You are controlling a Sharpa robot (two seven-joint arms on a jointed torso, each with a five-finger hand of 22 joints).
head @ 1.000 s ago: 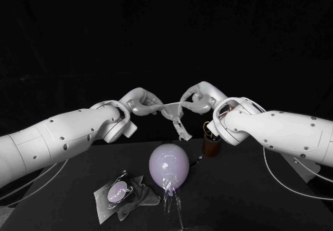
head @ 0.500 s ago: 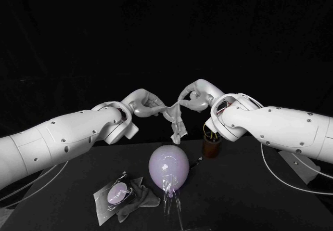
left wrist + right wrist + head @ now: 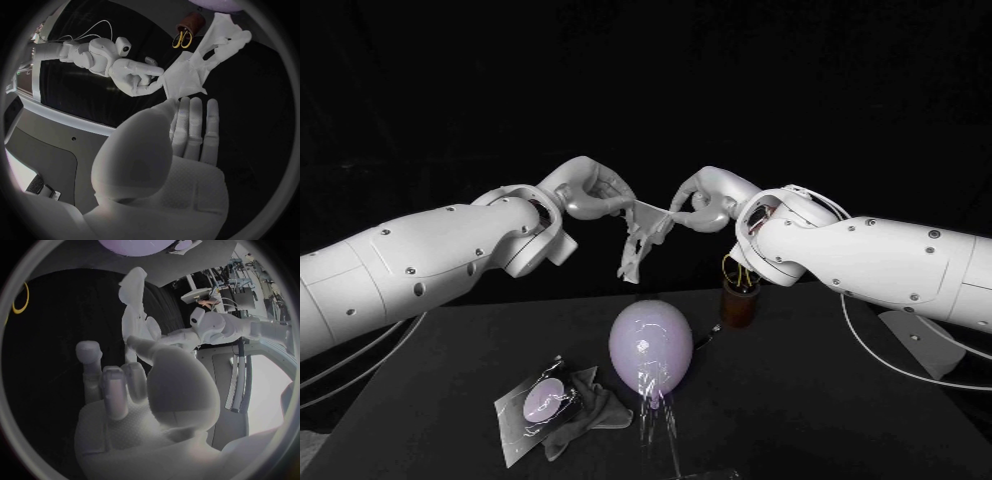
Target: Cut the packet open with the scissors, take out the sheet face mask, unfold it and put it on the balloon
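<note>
— Starting from the hands: what have you got up there?

— Your left hand point(image 3: 589, 190) pinches one upper edge of the sheet face mask point(image 3: 638, 242) between thumb and finger. Your right hand point(image 3: 705, 200) pinches the opposite edge the same way. In the wrist views the remaining fingers lie fairly straight on the left hand and curled on the right, off the mask. The two hands are raised well above the surface point(image 3: 848, 400) and close together, with the top of the mask spanning the gap between them.

— And the mask itself?

— It is only partly spread. Its lower part hangs crumpled and trails down toward the left, in the air beyond the balloon point(image 3: 652, 345) and touching nothing below.

— Where does everything else lie for you?

— The pale purple balloon lies in the middle of the surface, with clear film point(image 3: 656, 420) at its near end. The packet point(image 3: 538, 405) lies flat to its near left. The scissors point(image 3: 737, 272) stand handles-up in a brown holder point(image 3: 737, 305) just right of the balloon's far end.
</note>
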